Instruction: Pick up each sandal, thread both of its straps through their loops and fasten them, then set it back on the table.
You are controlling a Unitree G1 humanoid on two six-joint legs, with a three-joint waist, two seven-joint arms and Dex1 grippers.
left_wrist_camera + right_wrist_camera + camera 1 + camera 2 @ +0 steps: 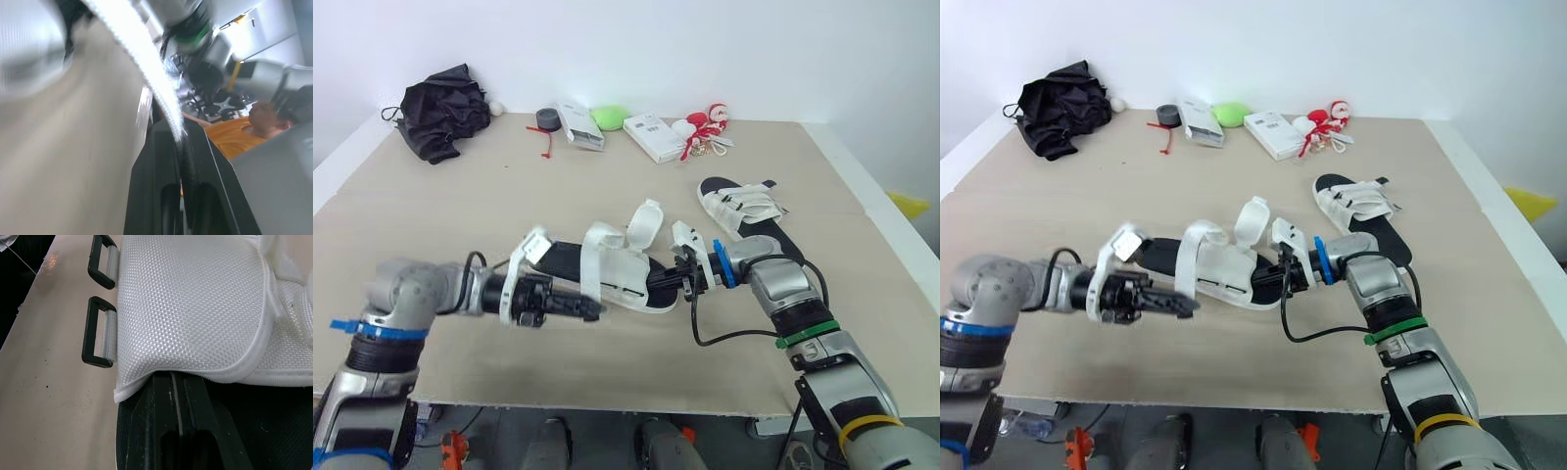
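Setting: pale bench (607, 186) against a white wall (724, 49).

Item 1: near sandal (619, 272), black sole and white mesh upper. It lies mid-bench between the two arms, with its flaps unfastened and standing up.
- Right claw (683, 281): fingers pressed together at the sandal's right end, tips tucked under the white flap and pinching the sandal. Judged to be anchoring it so the other arm can work.
- Left claw (595, 313): fingers pressed together on the edge of a white strap (146, 76). Judged to be holding it ready for threading.
- Loops (88, 333): two, black, beside the flap, with nothing through them.

Item 2: far sandal (744, 208). It lies flat to the right rear, apart from both claws, with straps folded across. Whether they are fastened cannot be told.

Containers, along the far edge:
- White box (579, 125) and second white box (653, 137), both closed, contents not discernible.
- Black cloth bundle (440, 110) in the far left corner, contents hidden.

Loose beside them: tape roll (547, 118), green object (610, 117), red-and-white trinkets (705, 125).
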